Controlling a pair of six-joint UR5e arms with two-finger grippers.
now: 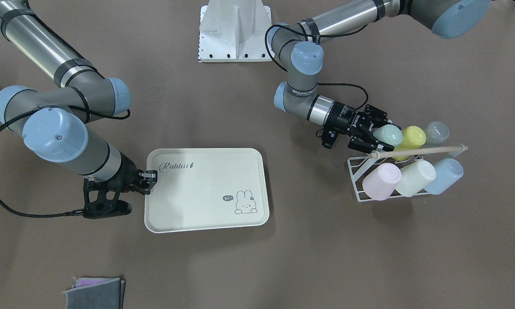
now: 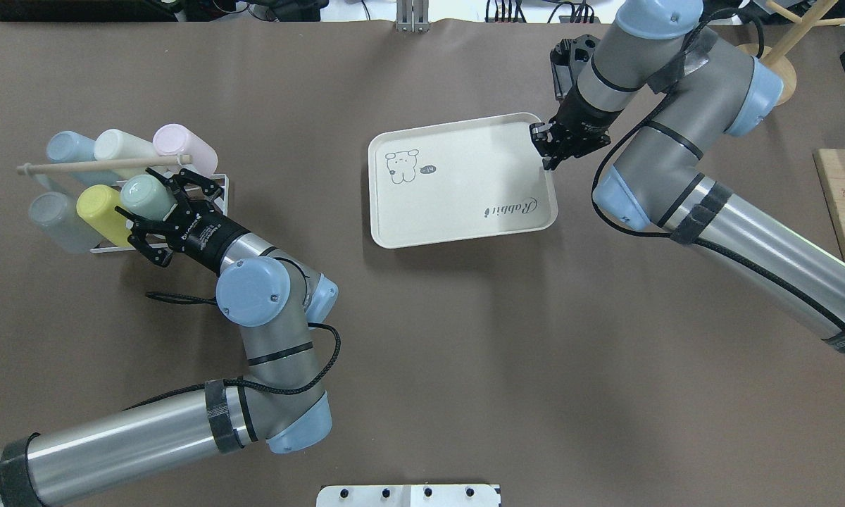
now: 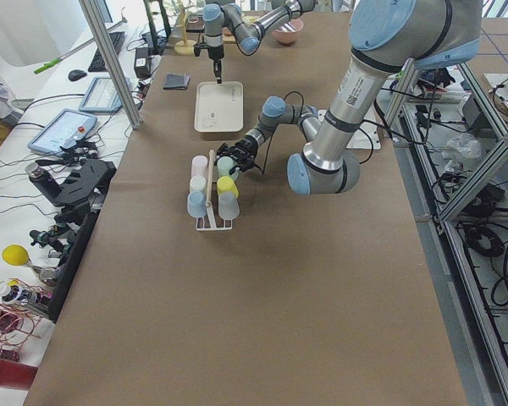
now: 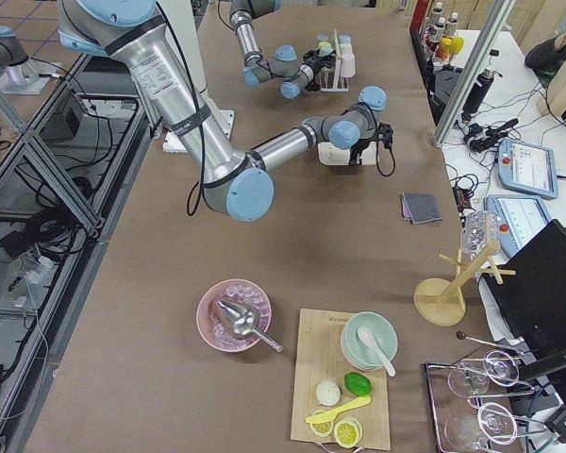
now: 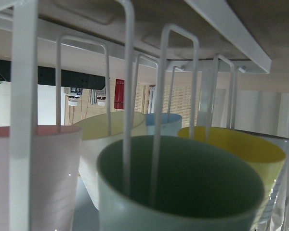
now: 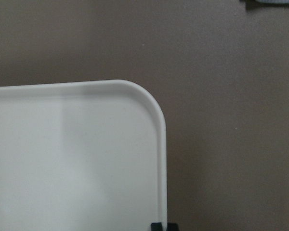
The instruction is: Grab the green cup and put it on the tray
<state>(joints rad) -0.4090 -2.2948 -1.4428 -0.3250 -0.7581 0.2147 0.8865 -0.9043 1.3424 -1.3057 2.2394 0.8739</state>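
- Currently the green cup (image 2: 144, 196) sits tilted over a prong of the rack (image 5: 24, 72), beside a yellow cup (image 2: 98, 205), near the worktop's left end.
- Left gripper (image 2: 156, 210) has its jaws closed, one on each side of this cup.
- Right gripper (image 2: 546, 146) is pinched on the tray (image 2: 458, 183) rim by a corner; the tray lies mid-worktop.

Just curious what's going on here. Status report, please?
Left gripper jaws closed on mint-green plastic cup. Cup on white wire rack peg, yellow plastic cup close beside. Right gripper shut on cream rectangular tray rim.
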